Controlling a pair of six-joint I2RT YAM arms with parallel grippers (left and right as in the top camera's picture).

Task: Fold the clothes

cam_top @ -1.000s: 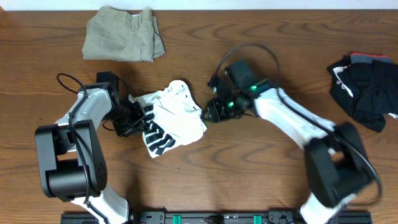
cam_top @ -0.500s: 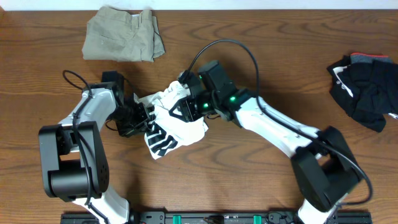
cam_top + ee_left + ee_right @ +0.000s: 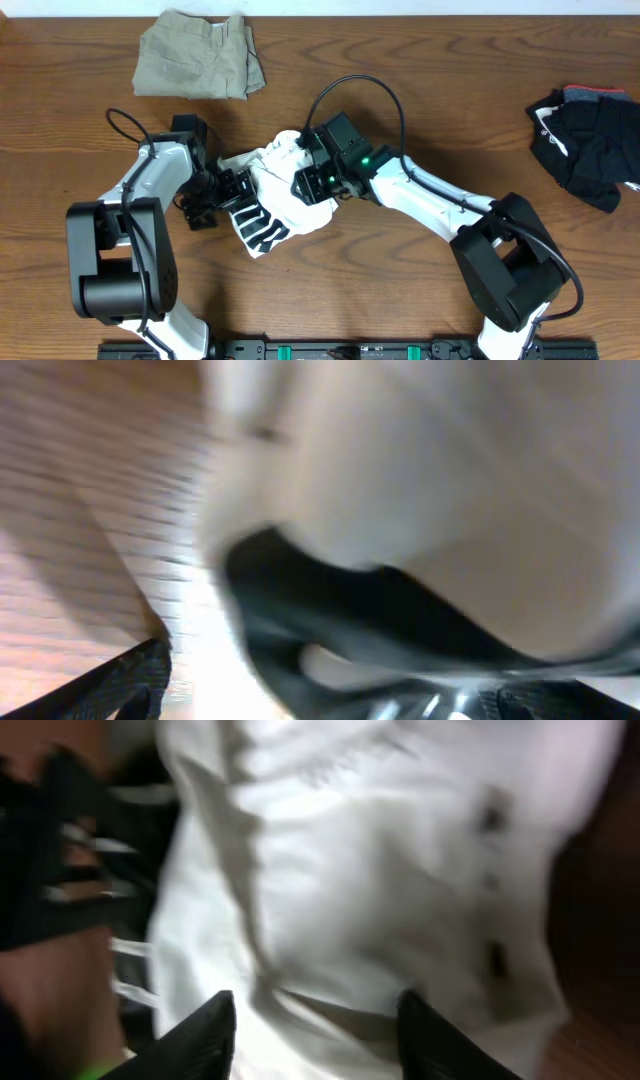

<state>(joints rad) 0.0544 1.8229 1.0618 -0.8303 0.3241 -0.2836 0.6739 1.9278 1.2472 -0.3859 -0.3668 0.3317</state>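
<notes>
Right gripper point(image 3: 303, 182) has swung over onto the white T-shirt point(image 3: 282, 197), jaws apart now. Left gripper point(image 3: 228, 190) at its left edge just let go, wide open.

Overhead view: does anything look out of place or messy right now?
The white T-shirt is a crumpled heap in the middle, its black print bunched at one end. The black bundle far right lies loose. The khaki trousers look folded.

White T-shirt point(image 3: 280, 205) — soft, creased matt cloth; table point(image 3: 420, 80) — smooth, grained wood, slight sheen.
</notes>
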